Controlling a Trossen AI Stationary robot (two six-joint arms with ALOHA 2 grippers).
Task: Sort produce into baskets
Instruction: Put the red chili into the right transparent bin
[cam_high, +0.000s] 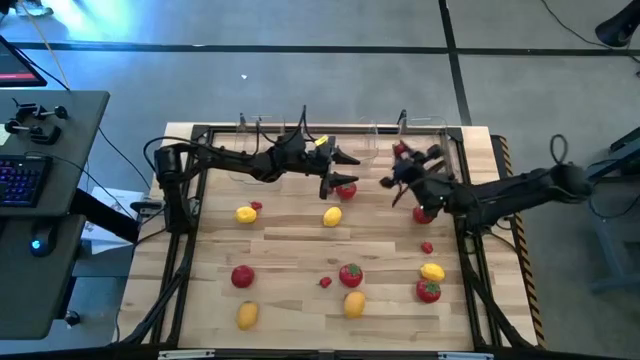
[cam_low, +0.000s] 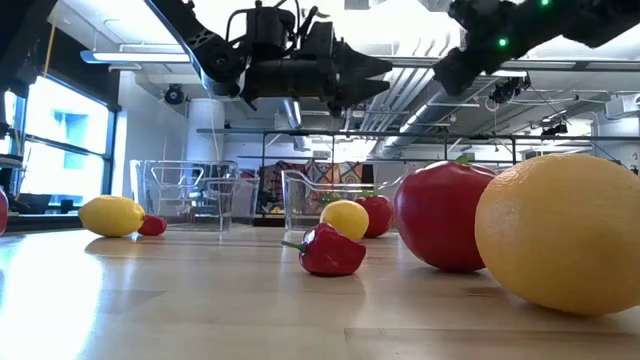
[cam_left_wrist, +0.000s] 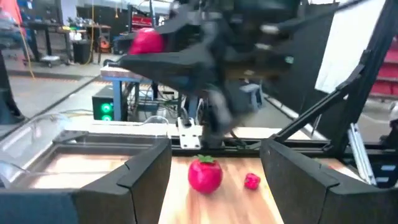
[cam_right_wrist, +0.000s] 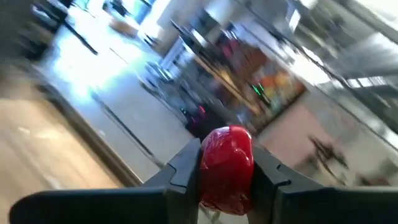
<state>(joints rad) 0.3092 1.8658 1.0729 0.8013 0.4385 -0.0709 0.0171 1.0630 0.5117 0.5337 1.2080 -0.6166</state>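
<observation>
My right gripper (cam_high: 403, 165) is shut on a red toy fruit (cam_right_wrist: 227, 168), held in the air beside the clear basket (cam_high: 428, 135) at the far right. Two more clear baskets (cam_high: 262, 135) (cam_high: 352, 135) stand along the far edge. My left gripper (cam_high: 338, 172) is open and empty above the table's far middle. A red tomato with a green top (cam_left_wrist: 205, 174) rests on the wood ahead of its fingers, with a small red berry (cam_left_wrist: 252, 181) beside it. The held fruit also shows in the left wrist view (cam_left_wrist: 147, 42). My right gripper pinches the red fruit between its two fingers, one on each of its sides (cam_right_wrist: 202, 171). The fruit fills the gap between the fingers. It is lifted clear of the table.
Loose produce lies over the table's near half: yellow ovals (cam_high: 245, 214) (cam_high: 332, 215) (cam_high: 354, 303), tomatoes (cam_high: 242, 276) (cam_high: 350, 274) (cam_high: 428, 291), small berries (cam_high: 325, 282) (cam_high: 427, 247). Another tomato (cam_high: 423, 212) lies under my right arm. Black frame rails (cam_high: 180, 260) run along the table's sides.
</observation>
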